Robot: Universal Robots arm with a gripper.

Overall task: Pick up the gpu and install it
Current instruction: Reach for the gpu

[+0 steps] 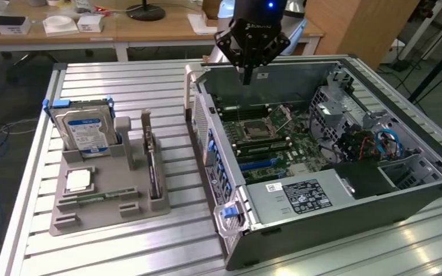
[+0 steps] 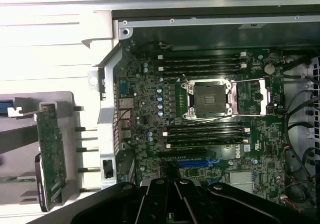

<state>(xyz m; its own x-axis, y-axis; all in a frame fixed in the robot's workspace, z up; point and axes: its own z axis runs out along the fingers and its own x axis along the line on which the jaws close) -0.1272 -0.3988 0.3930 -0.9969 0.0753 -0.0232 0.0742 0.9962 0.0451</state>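
Gripper [image 1: 246,79] over far edge of open computer case [image 1: 321,241], fingers together, holding nothing. Gpu [image 1: 153,167] stands on edge in grey holder [image 1: 106,215], exterior view's left of case, well apart from gripper. Exterior view: hard drive [image 1: 87,132], processor chip [image 1: 79,180] in same holder. Wrist view: motherboard's empty CPU socket [image 2: 210,99], blue slot [image 2: 197,162].

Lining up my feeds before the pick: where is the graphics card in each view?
Exterior view: the graphics card stands on edge in the grey holder, on its side nearest the computer case.
Wrist view: the graphics card stands in that holder, just outside the case wall.
Shared landmark: the processor socket on the motherboard.
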